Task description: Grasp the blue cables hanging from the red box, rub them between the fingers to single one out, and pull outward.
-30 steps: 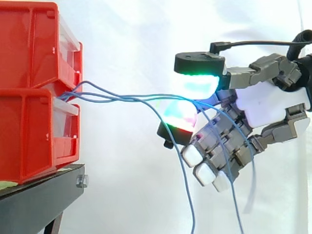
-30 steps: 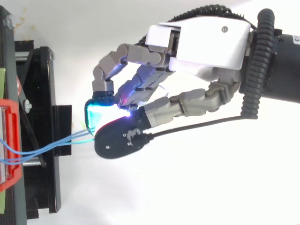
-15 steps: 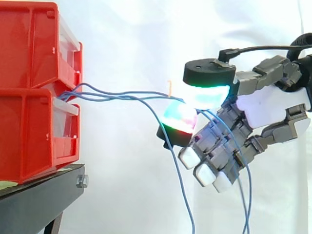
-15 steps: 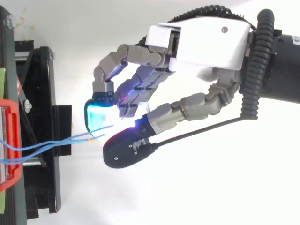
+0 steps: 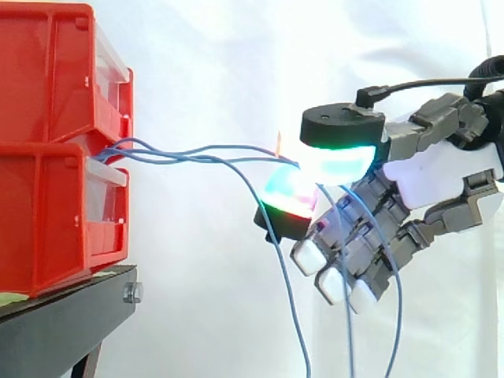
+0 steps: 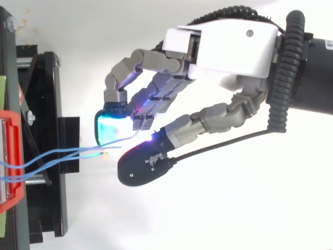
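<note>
Two stacked red boxes (image 5: 55, 142) stand on a black stand at the left. Several thin blue cables (image 5: 197, 153) leave the gap between them and run right to my hand (image 5: 441, 169). The hand's fingers are curled. The thumb pad (image 5: 339, 153), glowing green and cyan, sits over a glowing finger pad (image 5: 287, 197), and cables pass between the two. Past the pinch, two strands hang down in front of the lower fingers. Another strand (image 5: 287, 299) droops down beside the finger pad. From above, the cables (image 6: 62, 156) reach the gap between the cyan pad (image 6: 112, 129) and the thumb.
The black stand (image 5: 71, 315) carries the boxes and its frame (image 6: 49, 140) juts toward the hand. A white curtain hangs behind everything. Open air lies below and around the hand.
The thumb has slid outward and down along the finger pad, away from the boxes. The hanging strands have swung left. The boxes have not moved.
</note>
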Tool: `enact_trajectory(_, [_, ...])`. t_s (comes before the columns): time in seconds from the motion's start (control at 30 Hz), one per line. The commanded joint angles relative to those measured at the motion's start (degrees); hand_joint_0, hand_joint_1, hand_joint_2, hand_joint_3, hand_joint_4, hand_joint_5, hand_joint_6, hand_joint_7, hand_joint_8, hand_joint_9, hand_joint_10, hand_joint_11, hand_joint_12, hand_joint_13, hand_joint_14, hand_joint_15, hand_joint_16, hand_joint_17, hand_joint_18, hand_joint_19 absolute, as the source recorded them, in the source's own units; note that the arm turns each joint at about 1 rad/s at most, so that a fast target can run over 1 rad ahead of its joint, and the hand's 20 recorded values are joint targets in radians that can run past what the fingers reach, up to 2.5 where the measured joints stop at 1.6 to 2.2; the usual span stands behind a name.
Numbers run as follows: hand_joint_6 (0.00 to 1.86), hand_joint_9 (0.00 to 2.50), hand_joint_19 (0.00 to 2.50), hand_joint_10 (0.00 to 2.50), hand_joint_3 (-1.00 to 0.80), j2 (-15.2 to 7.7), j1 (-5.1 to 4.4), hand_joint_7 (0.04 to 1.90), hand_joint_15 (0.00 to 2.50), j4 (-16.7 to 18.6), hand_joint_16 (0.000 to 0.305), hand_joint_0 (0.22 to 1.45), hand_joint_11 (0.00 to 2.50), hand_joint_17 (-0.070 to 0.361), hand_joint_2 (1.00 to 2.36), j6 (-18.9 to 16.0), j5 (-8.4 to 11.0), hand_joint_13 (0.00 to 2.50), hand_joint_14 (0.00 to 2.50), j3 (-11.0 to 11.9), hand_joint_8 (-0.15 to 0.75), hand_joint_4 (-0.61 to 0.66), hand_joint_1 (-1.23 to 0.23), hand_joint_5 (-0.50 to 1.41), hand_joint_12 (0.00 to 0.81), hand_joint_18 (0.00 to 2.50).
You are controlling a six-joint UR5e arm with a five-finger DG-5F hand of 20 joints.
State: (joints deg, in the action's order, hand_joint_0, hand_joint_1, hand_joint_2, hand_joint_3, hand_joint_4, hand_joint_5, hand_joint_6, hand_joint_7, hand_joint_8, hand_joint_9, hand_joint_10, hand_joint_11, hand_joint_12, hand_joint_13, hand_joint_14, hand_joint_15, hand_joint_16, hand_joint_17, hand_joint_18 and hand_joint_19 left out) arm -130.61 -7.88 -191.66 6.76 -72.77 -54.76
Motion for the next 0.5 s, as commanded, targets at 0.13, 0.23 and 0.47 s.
enact_trajectory(0.13, [0.91,0.88,0.47,0.01,-0.50,0.0,-0.03,0.96,0.50,-1.2,0.042,0.60,0.50,0.095,1.00,-0.3,0.00,0.84,0.02,0.0,0.267,0.07,-0.58,-0.15,0.346,0.72])
enact_trajectory(0.23, [0.91,0.86,0.47,0.01,-0.42,0.0,-0.03,0.97,0.49,-1.3,0.043,0.62,0.50,0.096,1.01,-1.0,-0.26,0.83,0.02,0.0,0.271,0.07,-0.61,-0.15,0.350,0.72])
enact_trajectory(0.47, [0.94,0.78,0.43,0.01,-0.43,0.2,-0.03,0.87,0.48,-2.6,0.043,0.74,0.51,0.096,1.01,-1.6,-0.18,0.80,0.02,0.3,0.258,0.00,-0.82,-0.18,0.341,0.71])
